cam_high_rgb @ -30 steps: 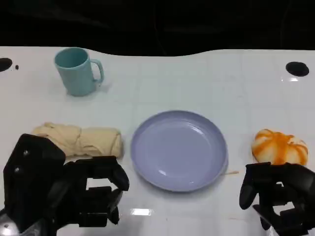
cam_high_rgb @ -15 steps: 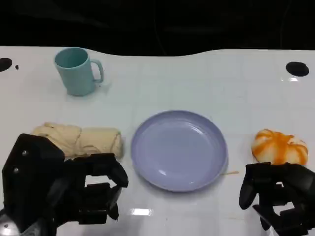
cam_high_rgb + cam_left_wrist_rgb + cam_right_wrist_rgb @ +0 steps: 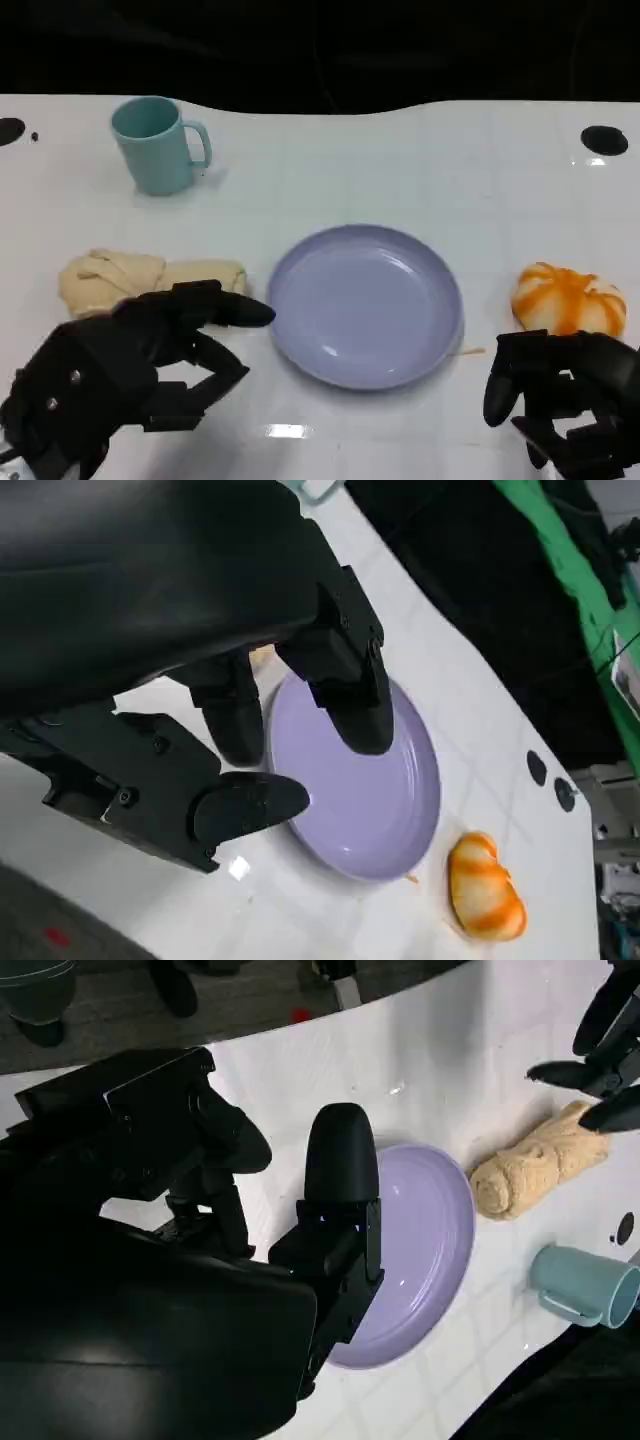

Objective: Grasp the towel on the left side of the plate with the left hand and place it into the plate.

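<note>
Lavender plate (image 3: 365, 303) sits bare mid-worktop (image 3: 400, 160); the teal mug (image 3: 155, 144) stands far left, its contents unclear. The rolled towel (image 3: 110, 281) lies left of the plate. Left hand (image 3: 130, 365) hovers with fingers (image 3: 225, 312) spread, grasping nothing. Right hand (image 3: 565, 405) is loosely curled, apparently empty. The right wrist view catches the towel's end (image 3: 495, 1188) beside the plate.

This looks like a robotics lab or test room set up for handling trials, not a home or kitchen. The table (image 3: 400, 150) is a bare white surface marked with a faint grid of lines and a few black round spots (image 3: 603, 139) near its far edge. On it lie a few unrelated household props, spaced well apart: a teal mug (image 3: 158, 143), a lavender plate (image 3: 365, 303), a rolled beige towel (image 3: 110, 280) and an orange-and-white bun-like object (image 3: 568, 298). Behind the table hangs a dark backdrop, and the left wrist view shows a green sheet (image 3: 585, 570) beyond the table's edge. The right wrist view shows a grey floor (image 3: 230, 995) with equipment feet.
</note>
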`<action>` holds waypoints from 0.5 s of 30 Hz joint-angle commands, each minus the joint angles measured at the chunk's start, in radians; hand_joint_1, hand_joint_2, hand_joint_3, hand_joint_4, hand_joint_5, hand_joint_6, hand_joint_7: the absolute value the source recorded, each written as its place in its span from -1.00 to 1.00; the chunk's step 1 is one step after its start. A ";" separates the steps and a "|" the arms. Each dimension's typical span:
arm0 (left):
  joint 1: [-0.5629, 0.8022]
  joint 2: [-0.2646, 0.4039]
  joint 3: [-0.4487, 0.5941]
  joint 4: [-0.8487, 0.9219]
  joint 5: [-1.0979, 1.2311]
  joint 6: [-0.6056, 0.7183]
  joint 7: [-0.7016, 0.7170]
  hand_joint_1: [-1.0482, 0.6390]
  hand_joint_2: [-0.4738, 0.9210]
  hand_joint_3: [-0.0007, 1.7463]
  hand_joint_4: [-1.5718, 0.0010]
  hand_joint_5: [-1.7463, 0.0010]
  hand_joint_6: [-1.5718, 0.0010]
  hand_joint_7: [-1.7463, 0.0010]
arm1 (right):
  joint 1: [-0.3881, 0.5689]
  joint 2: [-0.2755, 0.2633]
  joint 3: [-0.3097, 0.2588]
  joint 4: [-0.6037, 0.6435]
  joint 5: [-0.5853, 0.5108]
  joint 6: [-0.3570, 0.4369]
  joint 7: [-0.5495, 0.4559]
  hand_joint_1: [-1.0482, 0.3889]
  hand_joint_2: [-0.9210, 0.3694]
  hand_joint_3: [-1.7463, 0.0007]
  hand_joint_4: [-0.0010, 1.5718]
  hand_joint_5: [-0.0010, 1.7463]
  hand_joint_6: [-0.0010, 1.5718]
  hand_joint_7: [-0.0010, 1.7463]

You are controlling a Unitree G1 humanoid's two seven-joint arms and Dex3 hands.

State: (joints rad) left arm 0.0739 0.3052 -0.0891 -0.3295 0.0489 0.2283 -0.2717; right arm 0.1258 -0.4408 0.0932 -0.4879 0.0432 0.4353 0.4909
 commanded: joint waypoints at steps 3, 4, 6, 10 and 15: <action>-0.007 0.066 -0.061 0.006 0.299 -0.120 0.117 -0.15 1.00 -0.94 0.55 0.41 0.37 0.99 | -0.003 -0.003 -0.007 -0.005 0.004 0.008 -0.007 0.61 -0.58 -0.14 -0.14 0.92 -0.16 0.64; -0.012 0.080 -0.069 0.006 0.350 -0.135 0.131 -0.17 1.00 -0.95 0.56 0.44 0.39 0.99 | -0.003 -0.002 -0.008 -0.005 0.006 0.008 -0.007 0.61 -0.58 -0.14 -0.14 0.93 -0.16 0.64; -0.022 0.099 -0.078 0.010 0.426 -0.153 0.145 -0.24 1.00 -0.96 0.60 0.51 0.46 1.00 | -0.002 -0.003 -0.010 -0.005 0.009 0.007 -0.006 0.61 -0.58 -0.15 -0.14 0.93 -0.16 0.65; -0.058 0.140 -0.092 0.028 0.560 -0.162 0.142 -0.29 0.99 -0.97 0.66 0.59 0.56 1.00 | -0.001 -0.006 -0.011 -0.006 0.009 0.008 -0.006 0.60 -0.58 -0.14 -0.16 0.93 -0.17 0.65; -0.155 0.164 -0.126 0.098 0.720 -0.103 0.105 -0.36 1.00 -0.98 0.72 0.65 0.66 1.00 | -0.002 -0.009 -0.013 0.001 0.009 0.001 -0.003 0.60 -0.59 -0.14 -0.16 0.94 -0.17 0.65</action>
State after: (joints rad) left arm -0.0278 0.4417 -0.2023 -0.2695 0.7090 0.0932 -0.1434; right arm 0.1254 -0.4401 0.0919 -0.4880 0.0470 0.4353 0.4896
